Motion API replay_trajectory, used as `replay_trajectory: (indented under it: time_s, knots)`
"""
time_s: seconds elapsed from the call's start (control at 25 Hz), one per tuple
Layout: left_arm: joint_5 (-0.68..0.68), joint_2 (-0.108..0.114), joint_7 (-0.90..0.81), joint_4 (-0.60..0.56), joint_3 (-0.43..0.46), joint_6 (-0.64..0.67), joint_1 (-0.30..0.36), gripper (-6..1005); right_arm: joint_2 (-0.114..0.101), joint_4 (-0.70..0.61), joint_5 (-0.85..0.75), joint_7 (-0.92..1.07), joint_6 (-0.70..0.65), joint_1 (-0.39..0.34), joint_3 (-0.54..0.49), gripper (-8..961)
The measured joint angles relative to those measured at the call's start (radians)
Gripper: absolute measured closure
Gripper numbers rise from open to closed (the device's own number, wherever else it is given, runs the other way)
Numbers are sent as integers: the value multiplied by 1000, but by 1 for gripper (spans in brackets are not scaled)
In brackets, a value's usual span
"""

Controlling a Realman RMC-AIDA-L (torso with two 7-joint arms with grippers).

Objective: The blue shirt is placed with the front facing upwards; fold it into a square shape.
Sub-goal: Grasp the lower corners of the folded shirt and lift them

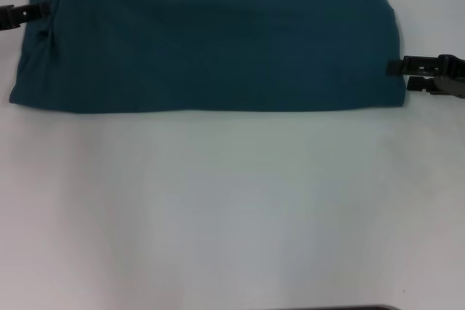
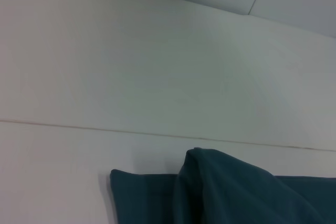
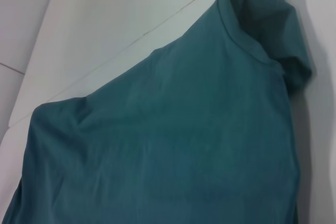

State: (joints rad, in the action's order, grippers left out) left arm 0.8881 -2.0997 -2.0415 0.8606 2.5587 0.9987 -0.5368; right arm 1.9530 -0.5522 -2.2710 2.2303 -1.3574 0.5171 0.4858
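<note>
I see the shirt [image 1: 211,41] lying lengthwise between my left gripper [image 1: 33,12] and right gripper [image 1: 407,70]; whether either is pinching cloth is unclear.

White desk [image 1: 232,208] before me, seen from my head camera: a plain, pale, matte surface that fills the view from the near edge to the far side. Lying directly on it, across its far half, is the blue shirt [image 1: 211,41], folded into a wide horizontal band with a plain teal face upward and no lettering visible; its near edge runs almost straight from my left to my right, and soft creases cross the cloth. In my left wrist view a raised fold of the shirt [image 2: 226,192] rests on the desk [image 2: 157,66], which shows a thin seam line. My right wrist view shows a stitched hem at one end of the shirt [image 3: 173,145].
</note>
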Motion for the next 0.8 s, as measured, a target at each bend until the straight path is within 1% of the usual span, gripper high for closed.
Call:
replay_trajectory:
  time_s: [0.2,0.52,0.72,0.8]
  knots:
    - [0,0,0,0,0,4,0,96,7,0,0,-4,0,-4,1,102]
    - [0,-1,0,-3,0,4,0,95,31,0,1,-10,15,-1,2,114]
    - [0,0,0,-8,0,2,0,95,36,3,1,-11,21,1,2,125]
    - [0,0,0,-10,0,1,0,95,36,4,1,-12,28,1,3,160]
